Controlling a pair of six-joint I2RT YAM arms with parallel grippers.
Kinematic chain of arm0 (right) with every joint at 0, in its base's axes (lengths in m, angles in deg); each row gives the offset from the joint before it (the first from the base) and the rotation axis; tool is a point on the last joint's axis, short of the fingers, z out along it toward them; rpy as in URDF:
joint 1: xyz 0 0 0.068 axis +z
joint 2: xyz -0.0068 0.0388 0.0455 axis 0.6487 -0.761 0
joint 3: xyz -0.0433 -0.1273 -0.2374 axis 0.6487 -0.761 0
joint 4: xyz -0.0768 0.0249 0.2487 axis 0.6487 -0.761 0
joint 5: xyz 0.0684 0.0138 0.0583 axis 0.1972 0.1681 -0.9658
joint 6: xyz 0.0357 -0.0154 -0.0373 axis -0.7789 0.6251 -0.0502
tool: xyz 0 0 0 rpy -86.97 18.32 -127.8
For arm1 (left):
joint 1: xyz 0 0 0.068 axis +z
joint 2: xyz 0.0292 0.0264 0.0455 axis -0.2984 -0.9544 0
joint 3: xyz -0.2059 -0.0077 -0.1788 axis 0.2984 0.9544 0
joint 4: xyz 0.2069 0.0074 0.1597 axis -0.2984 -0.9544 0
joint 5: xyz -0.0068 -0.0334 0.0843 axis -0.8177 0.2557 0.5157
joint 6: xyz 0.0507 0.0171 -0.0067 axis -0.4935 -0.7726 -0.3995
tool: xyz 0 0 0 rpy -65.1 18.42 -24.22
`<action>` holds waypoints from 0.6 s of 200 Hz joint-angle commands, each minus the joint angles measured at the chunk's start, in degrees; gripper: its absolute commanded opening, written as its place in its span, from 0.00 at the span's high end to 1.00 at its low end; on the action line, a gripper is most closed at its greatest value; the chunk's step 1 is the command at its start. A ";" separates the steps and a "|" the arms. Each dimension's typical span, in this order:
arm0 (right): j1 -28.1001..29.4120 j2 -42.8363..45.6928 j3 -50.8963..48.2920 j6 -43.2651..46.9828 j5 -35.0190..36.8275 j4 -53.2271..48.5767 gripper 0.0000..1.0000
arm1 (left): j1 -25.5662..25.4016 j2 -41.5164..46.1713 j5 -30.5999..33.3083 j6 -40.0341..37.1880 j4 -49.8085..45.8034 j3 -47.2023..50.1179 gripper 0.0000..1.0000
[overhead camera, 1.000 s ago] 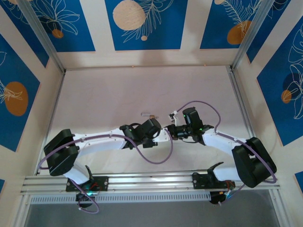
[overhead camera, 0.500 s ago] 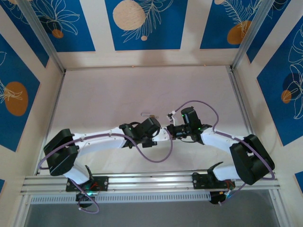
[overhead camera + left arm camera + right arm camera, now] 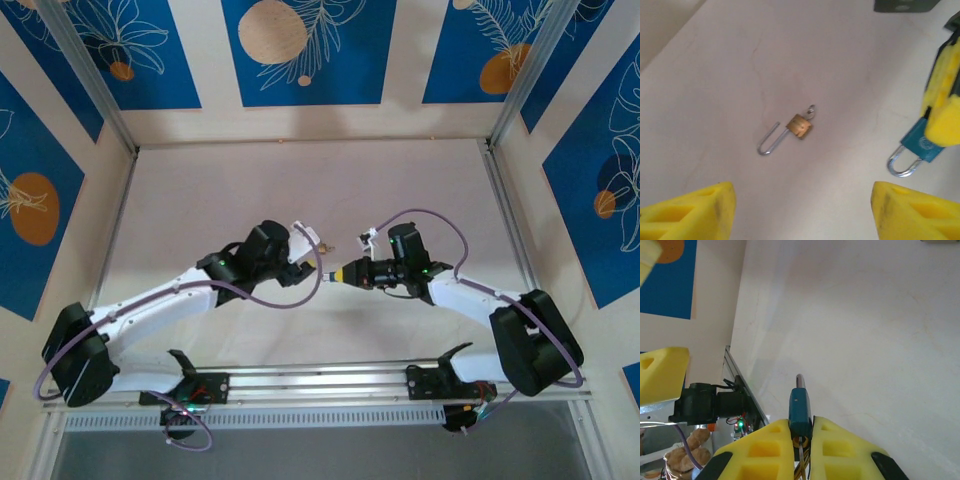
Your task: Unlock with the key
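Pinches a blue padlock in the right gripper, with both yellow pads closed flat against the sides of its dark blue body. Leaves most of that body poking out past the pads toward 12 o'clock in the right wrist view, with a sliver of silver metal at the far end (from the left wrist camera, a small silver loop). Holds that loop clear of the table.

Spreads the left gripper wide, with nothing between its yellow fingertips, low at 7 and 5 o'clock of the left wrist view. Looks down on the small brass padlock, flat on the table ahead of that gap, with the silver shackle stretched toward 8 o'clock and a tiny silver ring at 1 o'clock of the body. Cannot tell whether the shackle is latched. Shows the blue padlock at 4 o'clock of the brass one there, apart from it.

From above: reaches in from 8 o'clock with the left arm and from 4 o'clock with the right arm, bringing both grippers close together near mid-table. Puts the brass padlock near 12 o'clock of the blue one, not touching it.
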 commanded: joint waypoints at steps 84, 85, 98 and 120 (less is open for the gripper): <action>-2.53 3.05 -3.05 -5.66 -6.16 7.46 0.98 | 9.78 -6.62 -36.57 31.02 21.24 9.74 0.12; -2.54 3.06 -3.04 -5.70 -6.18 7.51 0.98 | 9.94 -6.75 -36.75 31.11 21.48 9.83 0.13; -2.57 3.14 -3.17 -5.96 -6.39 7.71 0.98 | 10.84 -8.00 -38.48 32.73 23.55 10.30 0.15; -2.64 3.57 -3.55 -6.42 -6.31 7.99 0.98 | 10.95 -9.80 -38.79 32.44 22.67 9.58 0.18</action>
